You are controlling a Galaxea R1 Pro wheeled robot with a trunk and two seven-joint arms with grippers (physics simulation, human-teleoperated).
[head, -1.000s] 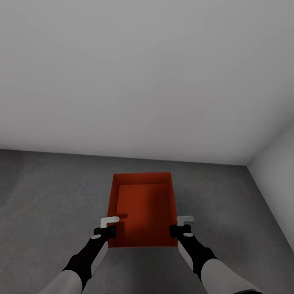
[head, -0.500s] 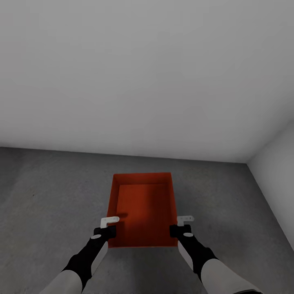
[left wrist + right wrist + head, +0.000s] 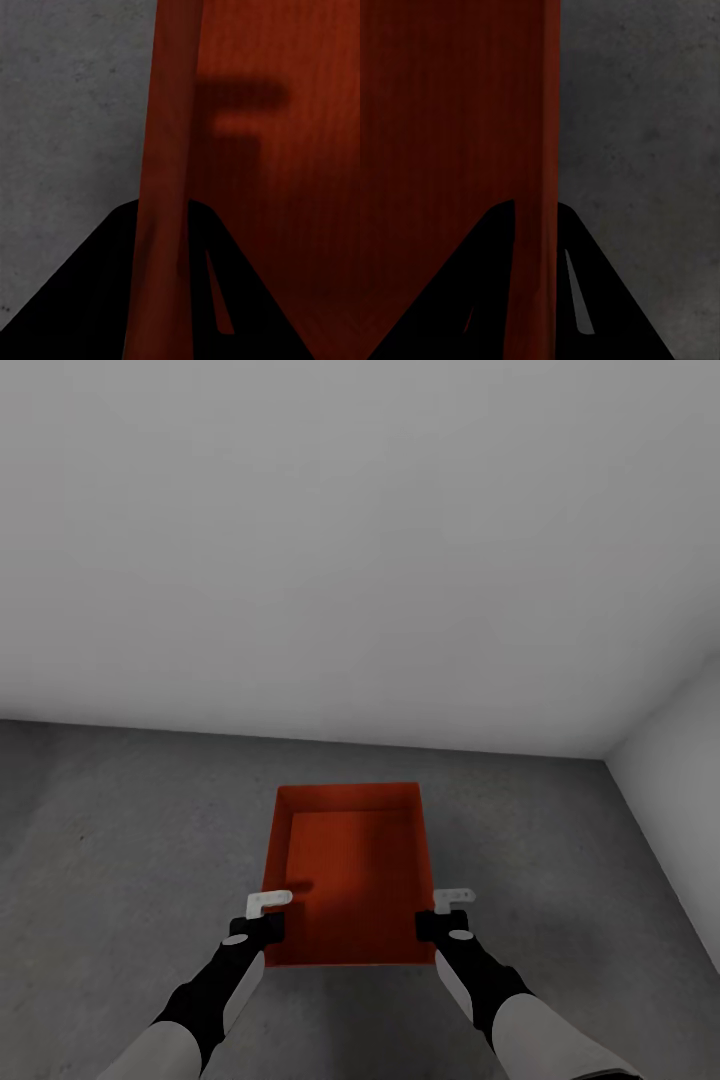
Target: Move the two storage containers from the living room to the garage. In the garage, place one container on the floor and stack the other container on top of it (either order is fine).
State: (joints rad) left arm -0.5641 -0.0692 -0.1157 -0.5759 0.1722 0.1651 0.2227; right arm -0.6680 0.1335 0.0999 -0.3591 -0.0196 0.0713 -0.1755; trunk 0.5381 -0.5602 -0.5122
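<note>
One orange-red open-top storage container (image 3: 350,870) lies level in front of me over the dark grey speckled floor (image 3: 120,830) of the garage. Whether it rests on the floor or hangs just above it cannot be told. My left gripper (image 3: 260,926) is shut on its left side wall near the front corner. In the left wrist view the gripper (image 3: 161,251) has that wall (image 3: 163,150) between its black fingers. My right gripper (image 3: 444,924) is shut on the right side wall, and the right wrist view shows the gripper (image 3: 536,240) clamping that wall (image 3: 542,112). The container is empty inside.
A plain white wall (image 3: 350,540) stands a short way beyond the container. A second white wall (image 3: 680,790) meets it at a corner on the right. Bare concrete stretches to the left and around the container.
</note>
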